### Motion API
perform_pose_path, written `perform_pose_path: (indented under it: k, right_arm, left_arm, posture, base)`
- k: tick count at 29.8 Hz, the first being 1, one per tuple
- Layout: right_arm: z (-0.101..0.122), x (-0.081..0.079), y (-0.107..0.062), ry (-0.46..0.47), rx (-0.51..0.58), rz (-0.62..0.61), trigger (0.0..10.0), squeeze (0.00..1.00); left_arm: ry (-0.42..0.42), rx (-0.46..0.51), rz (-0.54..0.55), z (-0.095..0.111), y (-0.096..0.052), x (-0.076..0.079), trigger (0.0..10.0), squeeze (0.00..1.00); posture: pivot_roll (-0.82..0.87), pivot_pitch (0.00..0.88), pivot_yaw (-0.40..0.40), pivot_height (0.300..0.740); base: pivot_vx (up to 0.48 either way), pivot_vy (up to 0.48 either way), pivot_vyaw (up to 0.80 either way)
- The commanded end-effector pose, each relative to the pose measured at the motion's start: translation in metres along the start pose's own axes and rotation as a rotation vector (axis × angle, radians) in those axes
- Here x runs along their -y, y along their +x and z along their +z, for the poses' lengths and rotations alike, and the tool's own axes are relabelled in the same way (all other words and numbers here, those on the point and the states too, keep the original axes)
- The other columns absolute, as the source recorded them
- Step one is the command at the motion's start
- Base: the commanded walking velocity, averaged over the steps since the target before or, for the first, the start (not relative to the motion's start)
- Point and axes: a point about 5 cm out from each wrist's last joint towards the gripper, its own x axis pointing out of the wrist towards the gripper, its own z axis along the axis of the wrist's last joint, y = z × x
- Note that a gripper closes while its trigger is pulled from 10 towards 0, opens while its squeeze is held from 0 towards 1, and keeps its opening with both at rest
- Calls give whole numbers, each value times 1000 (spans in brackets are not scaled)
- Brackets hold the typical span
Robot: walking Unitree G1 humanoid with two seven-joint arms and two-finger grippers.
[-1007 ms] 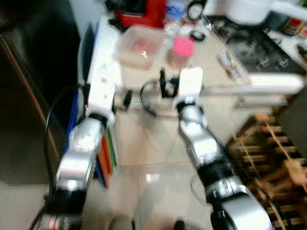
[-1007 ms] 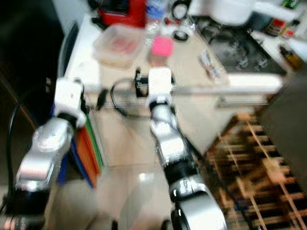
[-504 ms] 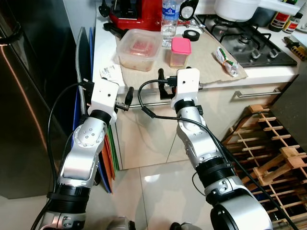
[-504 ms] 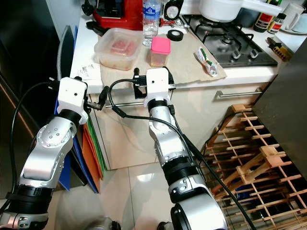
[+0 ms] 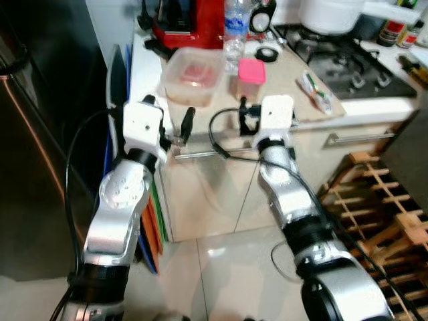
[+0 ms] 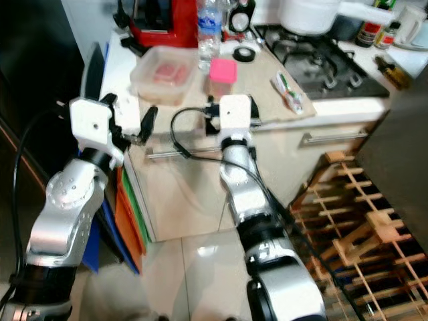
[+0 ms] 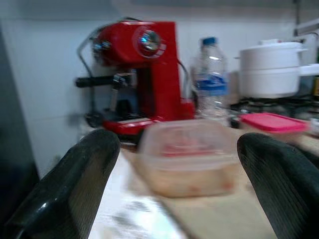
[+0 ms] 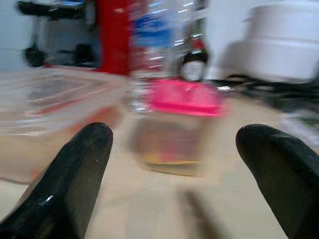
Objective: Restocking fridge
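Note:
A clear lidded tub with reddish food [image 5: 194, 75] and a small pink-lidded container [image 5: 251, 72] stand on the beige counter [image 5: 284, 77], in front of a water bottle [image 5: 234, 27]. My left gripper [image 7: 179, 169] is open at the counter's front edge, above the top and facing the clear tub [image 7: 192, 162]. My right gripper [image 8: 174, 164] is open too, a short way before the pink-lidded container [image 8: 182, 124]. Nothing lies between either pair of fingers.
A red coffee machine [image 5: 190, 17] stands at the back of the counter. A gas hob [image 5: 348, 63] with a white pot [image 5: 334, 10] is to the right, with a tape roll [image 5: 269, 53] and a packet [image 5: 314, 87] near it. The dark fridge [image 5: 33, 167] is at left, a wooden rack [image 5: 394, 221] at right.
My left gripper has risen at the counter's front edge; the right has barely moved. The head view has shifted slightly and is a little blurred.

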Motion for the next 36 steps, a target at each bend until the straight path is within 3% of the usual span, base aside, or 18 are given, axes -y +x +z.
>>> perform_pose_path:
  k: [1,10,15,19,21,23,28,30,31,33,36]
  right_arm:
    - [3,-10,1,10,3,29,10000,0]
    - [1,-16,-5,21,-1,21,10000,0]
    - [4,-16,-8,10,24,17,10000,0]
    - [10,-7,-9,-21,65,-22,10000,0]
    - [11,-4,-9,-31,76,-35,10000,0]
    - [22,10,-8,-72,142,-103,10000,0]
    - [30,20,-8,-92,188,-160,10000,0]
    - [33,30,-8,-99,200,-217,10000,0]
    - [33,30,-8,-99,200,-217,10000,0]
    - [34,36,-8,-103,200,-244,10000,0]
    - [31,45,-9,-100,173,-288,10000,0]
  left_arm:
    - [21,24,-38,8,-2,1,10000,0]
    - [-11,62,-52,26,6,1,10000,0]
    - [-55,-65,-199,3,0,18,10000,0]
    - [-61,-203,-244,-37,-20,32,10000,0]
    - [-69,-222,-236,-44,-24,34,10000,0]
    - [-60,-285,-245,-71,-40,36,10000,0]
    - [-55,-323,-231,-86,-53,31,10000,0]
    - [-49,-439,-206,-113,-73,22,10000,0]
    - [-49,-439,-206,-113,-73,22,10000,0]
    - [-35,-558,-223,-136,-91,20,10000,0]
    - [51,-825,-247,-177,-132,15,10000,0]
  posture:
    - [243,89,-26,740]
    - [247,89,-27,740]
    - [245,91,-29,740]
    - [235,93,-25,740]
    - [235,93,-25,740]
    - [228,92,-24,740]
    - [222,92,-20,740]
    - [221,95,-15,740]
    - [221,95,-15,740]
    - [221,95,-15,740]
    - [224,97,-15,740]
  base:
    - [266,345,0]
    - [0,0,0]
    - [0,0,0]
    - [0,0,0]
    - [0,0,0]
    - [0,0,0]
    - [0,0,0]
    - [0,0,0]
    - [0,0,0]
    - [0,0,0]
    - [0,0,0]
